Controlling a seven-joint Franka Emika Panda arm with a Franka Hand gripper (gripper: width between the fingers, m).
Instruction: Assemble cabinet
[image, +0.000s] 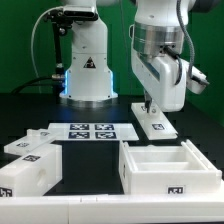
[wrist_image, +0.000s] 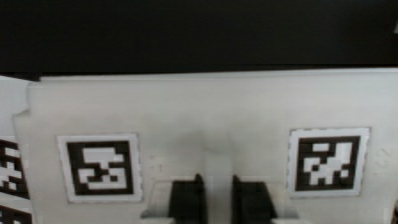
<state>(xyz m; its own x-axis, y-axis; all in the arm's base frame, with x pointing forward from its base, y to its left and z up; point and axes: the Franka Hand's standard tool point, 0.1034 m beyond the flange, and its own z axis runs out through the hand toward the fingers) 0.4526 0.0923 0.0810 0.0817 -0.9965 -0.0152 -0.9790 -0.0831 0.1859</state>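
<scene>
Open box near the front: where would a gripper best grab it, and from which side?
Probably by one thin upright wall, coming from above. The box lies open side up with its rims exposed, and its whole body looks too wide to span.

The cabinet panel (wrist_image: 205, 105) is white and carries square black-and-white tags (wrist_image: 100, 165). The marker board (image: 88, 131) is white too, with the same tag pattern. The table (image: 95, 175) is black. The white pedestal (image: 90, 45) has a black triangle sticker (image: 88, 66).

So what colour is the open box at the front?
The open box is white, with a small black-and-white tag; exterior view shows it best.
</scene>
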